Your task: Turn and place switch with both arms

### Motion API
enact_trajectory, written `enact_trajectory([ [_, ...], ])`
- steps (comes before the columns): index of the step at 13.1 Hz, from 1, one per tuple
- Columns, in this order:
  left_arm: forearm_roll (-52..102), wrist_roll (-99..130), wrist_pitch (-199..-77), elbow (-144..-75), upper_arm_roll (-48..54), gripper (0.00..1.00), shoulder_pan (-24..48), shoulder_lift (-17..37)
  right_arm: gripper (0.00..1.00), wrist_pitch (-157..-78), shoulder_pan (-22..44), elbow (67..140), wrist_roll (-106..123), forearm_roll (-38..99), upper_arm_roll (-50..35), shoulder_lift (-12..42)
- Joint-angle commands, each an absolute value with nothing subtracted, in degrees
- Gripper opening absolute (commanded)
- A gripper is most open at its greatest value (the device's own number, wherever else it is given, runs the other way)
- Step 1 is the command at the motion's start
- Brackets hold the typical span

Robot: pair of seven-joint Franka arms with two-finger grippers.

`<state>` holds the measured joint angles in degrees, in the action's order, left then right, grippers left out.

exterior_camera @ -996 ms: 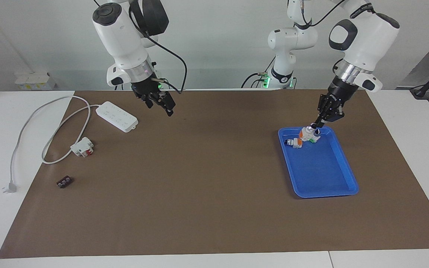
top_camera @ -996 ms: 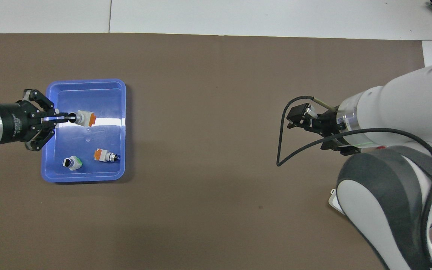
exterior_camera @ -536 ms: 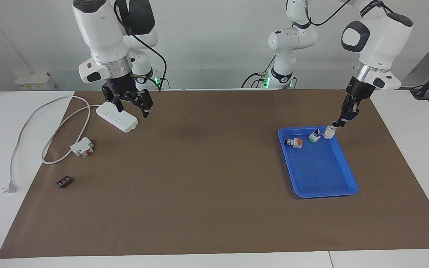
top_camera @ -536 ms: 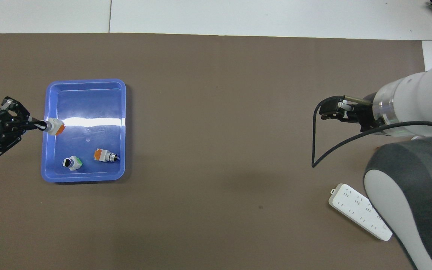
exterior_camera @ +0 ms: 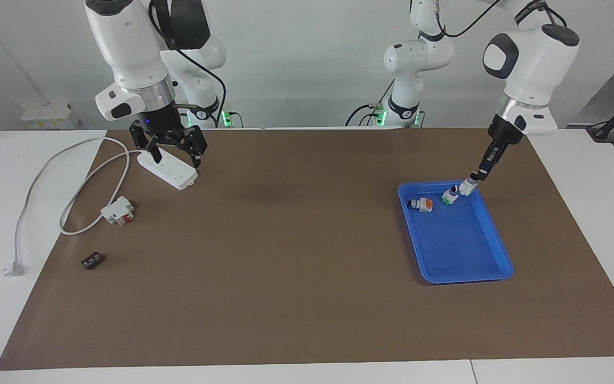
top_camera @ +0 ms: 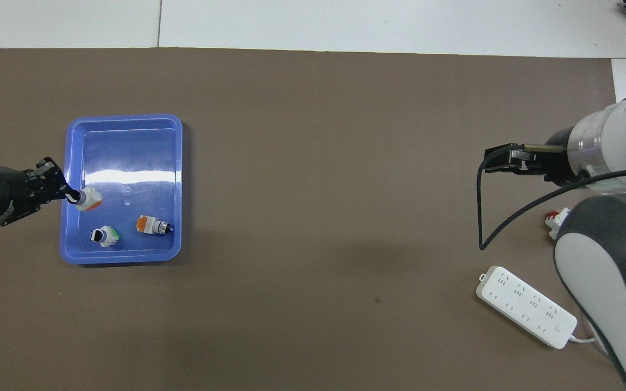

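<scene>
My left gripper (exterior_camera: 476, 175) is shut on the black knob of the switch (exterior_camera: 467, 187), which has a white body and an orange end. It holds the switch tilted, low over the blue tray (exterior_camera: 461, 250), at the middle of its left edge in the overhead view. The overhead view shows the left gripper (top_camera: 72, 194), the switch (top_camera: 91, 199) and the tray (top_camera: 128, 130) too. My right gripper (exterior_camera: 175, 156) is open and empty above the bare brown mat. It also shows in the overhead view (top_camera: 495, 165).
In the tray lie a second orange-ended switch (exterior_camera: 422, 204) and a green-based switch (exterior_camera: 450, 194). A white-and-red block (exterior_camera: 118, 209), a small dark part (exterior_camera: 91, 261) and the strip's cable with its plug (exterior_camera: 14, 268) lie at the right arm's end.
My left gripper has carried the switch from over the tray's inside to the middle of its left edge in the overhead view. My right gripper has swung toward its own end and now hangs over the bare mat.
</scene>
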<state>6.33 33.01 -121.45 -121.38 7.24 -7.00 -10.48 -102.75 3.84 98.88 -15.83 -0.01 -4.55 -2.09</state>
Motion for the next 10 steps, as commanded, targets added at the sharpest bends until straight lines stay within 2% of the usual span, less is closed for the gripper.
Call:
enact_trajectory([
  [1,3.52,27.52,-116.13,-118.76,6.94,0.62,-6.15,-9.85,0.99,-101.51,2.20,98.44,-10.91,-1.06,-4.83,-2.72],
  [2,3.25,27.07,-113.32,-116.22,6.94,0.82,-5.89,-8.71,0.99,-100.82,1.50,98.44,-9.85,-1.05,-4.83,-3.07],
  [3,2.82,27.07,-110.59,-113.76,6.94,0.90,-5.28,-7.92,0.99,-99.68,1.41,98.35,-9.06,-0.97,-4.66,-3.95],
  [6,0.19,23.23,-102.33,-107.16,7.03,0.94,-3.52,-5.63,0.99,-98.01,3.86,98.35,-6.94,-0.88,-0.19,-4.66],
  [10,-0.09,15.06,-92.57,-97.94,6.94,0.94,-2.20,-3.44,0.99,-94.92,5.71,96.24,-7.12,-0.97,2.11,-4.66],
])
